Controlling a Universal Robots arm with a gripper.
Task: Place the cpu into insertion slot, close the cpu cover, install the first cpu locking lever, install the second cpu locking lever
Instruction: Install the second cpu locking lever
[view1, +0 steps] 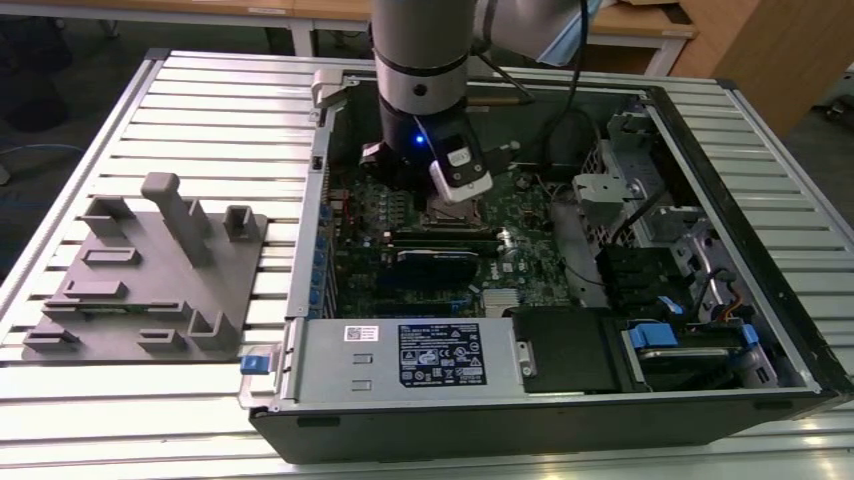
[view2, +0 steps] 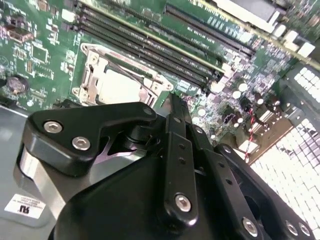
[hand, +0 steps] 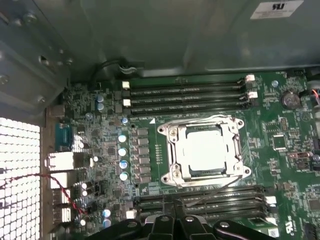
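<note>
The cpu (hand: 205, 149) lies flat in the insertion slot (view1: 450, 213), its silvery top showing through the window of the cpu cover (hand: 172, 150), which is down over it. One thin locking lever (hand: 200, 120) runs along the socket's side next to the case wall. The other lever (hand: 215, 191) slants away from the socket across the memory slots, its end close to my fingertips. My gripper (hand: 181, 222) hovers just beside the socket with its black fingers (view2: 172, 112) together and nothing between them. In the second wrist view the cpu (view2: 117, 87) sits just beyond the fingertip.
Long black memory slots (hand: 185, 92) flank the socket on both sides. The open computer case (view1: 747, 230) walls in the motherboard, with a power supply (view1: 400, 355) at the front and cables and drive bays at the exterior view's right. A grey fixture block (view1: 147, 280) stands on the slatted table at the left.
</note>
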